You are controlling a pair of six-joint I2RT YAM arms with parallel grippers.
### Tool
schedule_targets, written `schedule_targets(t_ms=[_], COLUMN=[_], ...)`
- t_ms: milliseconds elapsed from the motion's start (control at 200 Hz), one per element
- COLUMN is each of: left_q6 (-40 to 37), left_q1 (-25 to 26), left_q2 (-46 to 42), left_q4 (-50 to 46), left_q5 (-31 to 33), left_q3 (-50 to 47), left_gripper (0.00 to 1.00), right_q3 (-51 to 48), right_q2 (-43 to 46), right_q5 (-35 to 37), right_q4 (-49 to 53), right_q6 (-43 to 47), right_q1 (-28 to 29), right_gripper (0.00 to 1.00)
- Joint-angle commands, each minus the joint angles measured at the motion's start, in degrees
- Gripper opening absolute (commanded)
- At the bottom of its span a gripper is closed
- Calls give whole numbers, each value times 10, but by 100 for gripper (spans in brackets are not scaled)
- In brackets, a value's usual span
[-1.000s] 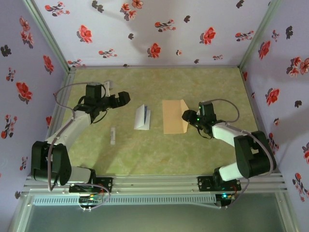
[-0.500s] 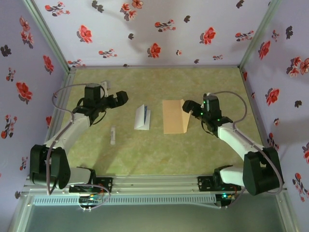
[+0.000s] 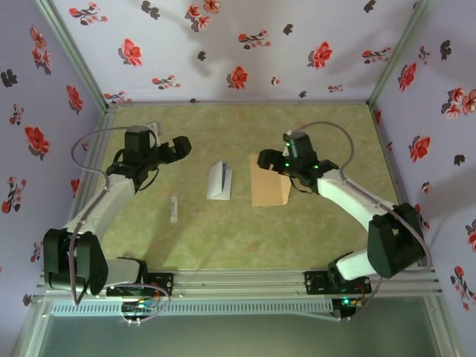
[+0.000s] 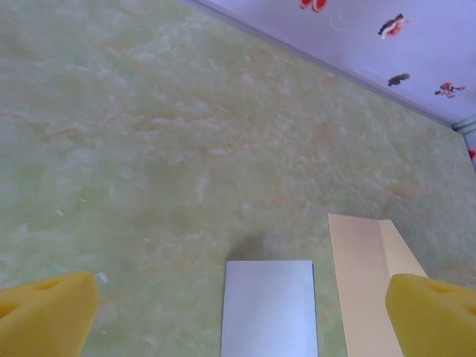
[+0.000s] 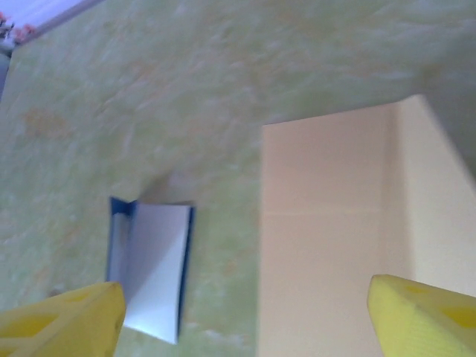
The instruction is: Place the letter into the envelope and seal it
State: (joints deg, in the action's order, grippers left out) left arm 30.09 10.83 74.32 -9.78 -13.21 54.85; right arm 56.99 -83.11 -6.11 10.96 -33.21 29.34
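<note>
The letter [image 3: 219, 181] lies folded on the green table, white with a blue edge, left of the tan envelope [image 3: 269, 181]. The envelope lies flat, with its flap along its right side. My left gripper [image 3: 181, 146] hovers open to the left of the letter and beyond it, holding nothing. My right gripper [image 3: 265, 160] is open above the envelope's far left corner. In the left wrist view the letter [image 4: 269, 309] and envelope [image 4: 368, 282] lie between the spread yellow fingertips [image 4: 44, 312]. The right wrist view shows the letter [image 5: 152, 268] beside the envelope [image 5: 327, 245], with the gripper [image 5: 245, 320] holding nothing.
A small white stick [image 3: 173, 209] lies on the table [image 3: 223, 238] near the front left of the letter. Floral walls close in the table at the back and on both sides.
My right gripper swung left and away from the envelope's right edge to above its far left corner. My left gripper drifted slightly left. Letter and envelope stayed put.
</note>
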Motion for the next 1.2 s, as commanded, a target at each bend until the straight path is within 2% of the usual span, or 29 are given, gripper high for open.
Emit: schedule_targets(t_ms=[0,145,320,445,715,1025,1130,1195], left_q6=[-11,-43,-36,-42,-39,-43,-42,-40], left_q1=[-18,-29,-29,-30,-30,-29,-28,-29], left_q2=[9,19,26,25,36,46,48,50], left_q4=[-71,-120,-77,-29,-22,-23,-21,-20], left_q5=[13,13,13,-13,-16,-18,-19,-22], left_q3=[59,101,76,39,35,35,35,35], left_gripper=[100,100,100,100,100,100,100,100], right_q3=[47,111,172,199,234,260,256,251], right_q2=[-50,-134,-221,-266,-312,-348,-348,-343], right_q5=[19,22,21,18,-10,-27,-37,-47], right_q4=[34,34,32,41,46,43,33,22], right_q6=[-25,-50,-78,-96,-101,-114,-119,-118], right_q1=[44,104,155,167,171,171,168,167], right_gripper=[85,86,85,82,69,44,25,10])
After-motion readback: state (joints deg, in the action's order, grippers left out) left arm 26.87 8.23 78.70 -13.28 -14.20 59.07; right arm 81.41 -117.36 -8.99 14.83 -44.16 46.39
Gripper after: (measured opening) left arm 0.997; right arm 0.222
